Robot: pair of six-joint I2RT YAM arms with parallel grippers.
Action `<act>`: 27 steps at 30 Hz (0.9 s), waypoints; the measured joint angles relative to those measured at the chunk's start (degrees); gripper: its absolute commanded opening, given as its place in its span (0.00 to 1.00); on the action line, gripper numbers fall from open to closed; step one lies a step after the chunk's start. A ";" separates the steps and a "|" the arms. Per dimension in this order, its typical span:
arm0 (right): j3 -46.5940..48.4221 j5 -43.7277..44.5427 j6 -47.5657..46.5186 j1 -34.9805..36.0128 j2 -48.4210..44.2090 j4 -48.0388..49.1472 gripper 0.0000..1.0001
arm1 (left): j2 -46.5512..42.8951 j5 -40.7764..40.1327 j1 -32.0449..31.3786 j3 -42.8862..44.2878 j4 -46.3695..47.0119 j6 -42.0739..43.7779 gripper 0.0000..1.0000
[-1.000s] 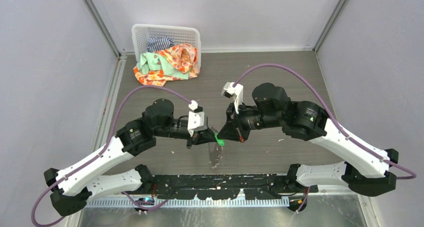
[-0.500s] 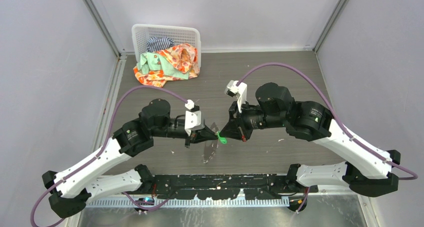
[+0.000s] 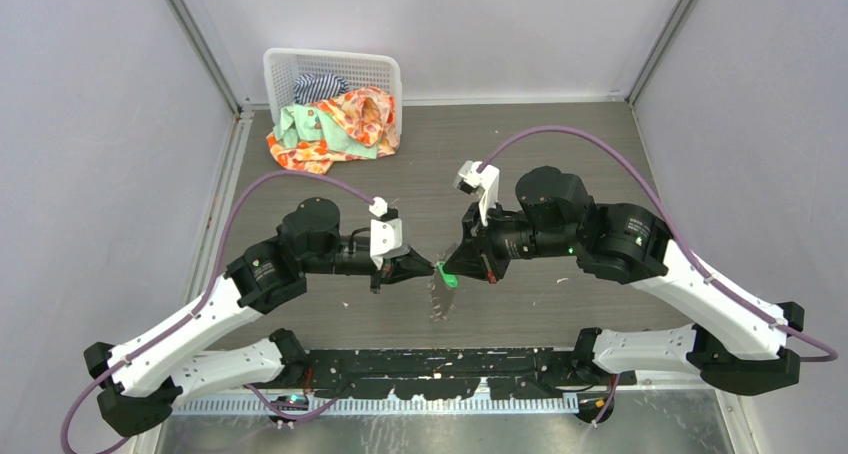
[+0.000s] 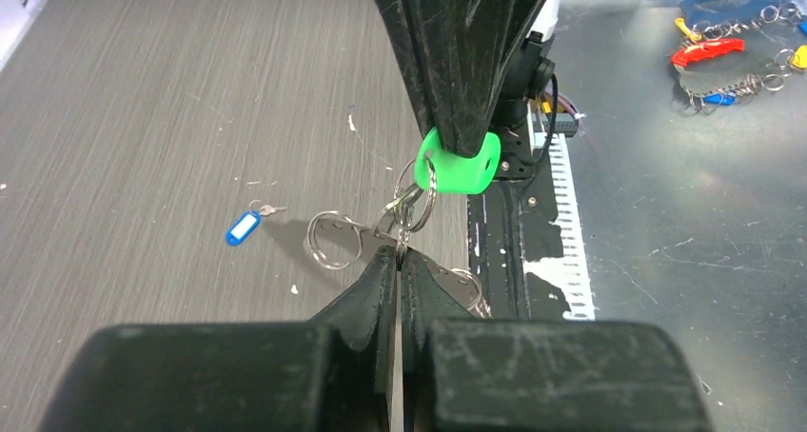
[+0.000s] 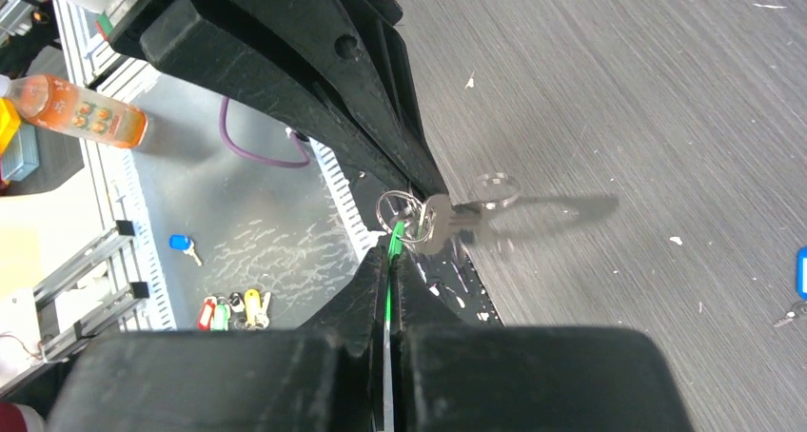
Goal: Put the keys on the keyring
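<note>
Above the tabletop [image 3: 560,144] the right tool [image 5: 388,251] is clenched on the head of the green key [image 4: 459,161], and the left tool [image 4: 397,256] is clenched on the keyring [image 4: 407,206], its wire touching that head. The left wrist view shows the blue key [image 4: 244,228] lying alone on the tabletop and a heap of red, yellow and blue key tags [image 4: 728,51] off to the side; the right wrist view shows an orange bottle [image 5: 81,108]. From above, a white basket [image 3: 385,69] at the far edge holds crumpled clothes [image 3: 335,124].
</note>
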 measured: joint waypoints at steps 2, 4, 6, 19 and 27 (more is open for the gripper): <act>-0.24 0.85 -0.02 0.00 -0.68 -0.28 0.01 | -0.04 -0.11 0.42 0.00 0.44 -0.48 0.00; -0.87 1.64 0.00 0.00 -1.77 -0.39 0.01 | -0.26 0.37 1.01 0.00 1.11 -1.44 0.00; -1.62 2.05 0.04 0.00 -2.86 -0.26 0.01 | -0.50 2.12 1.73 0.00 1.95 -2.47 0.00; -6.67 0.70 1.42 0.22 -7.72 4.09 0.01 | 1.57 15.37 4.17 5.60 2.01 -4.83 0.00; -7.63 -0.46 1.99 0.22 -8.98 5.90 0.01 | 3.65 18.32 4.22 8.79 1.68 -5.44 0.00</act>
